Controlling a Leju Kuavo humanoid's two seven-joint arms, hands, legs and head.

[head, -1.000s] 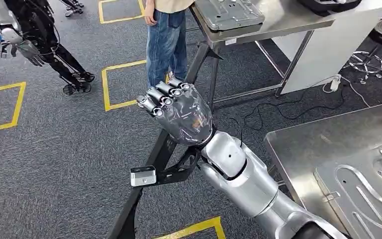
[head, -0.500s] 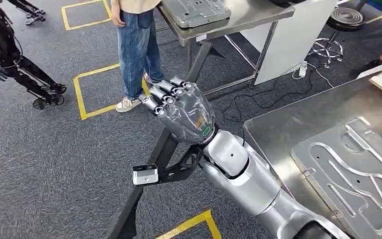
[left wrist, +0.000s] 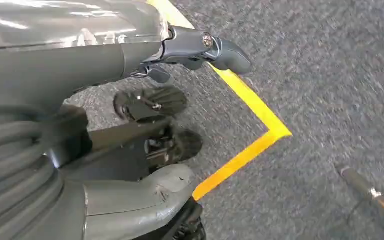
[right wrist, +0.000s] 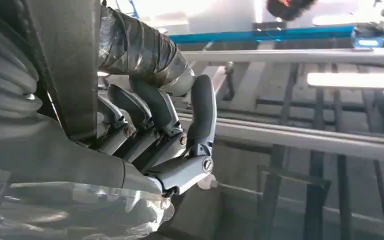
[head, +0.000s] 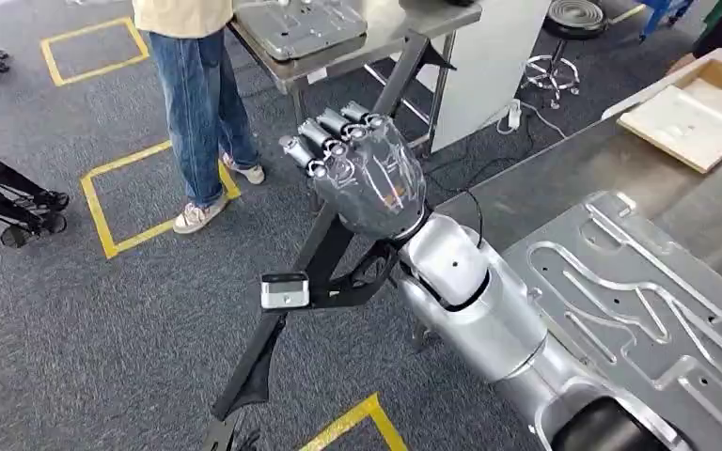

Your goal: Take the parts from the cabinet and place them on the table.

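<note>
Gripping one black part [head: 282,329], right hand [head: 362,169]; two tables [head: 564,202].

Floor and surroundings, head view.
Grey carpet [head: 103,319] with yellow tape squares [head: 103,202]. A person [head: 197,103] in jeans and pale shoes stands just beside a steel bench [head: 404,28]. A stool [head: 564,19] stands beyond a white panel [head: 489,66], with a power strip [head: 512,115] and cable on the carpet near it. A shallow wooden tray [head: 691,113] lies at far right (contents unclear). Dark wheeled legs [head: 9,197] at far left.
</note>
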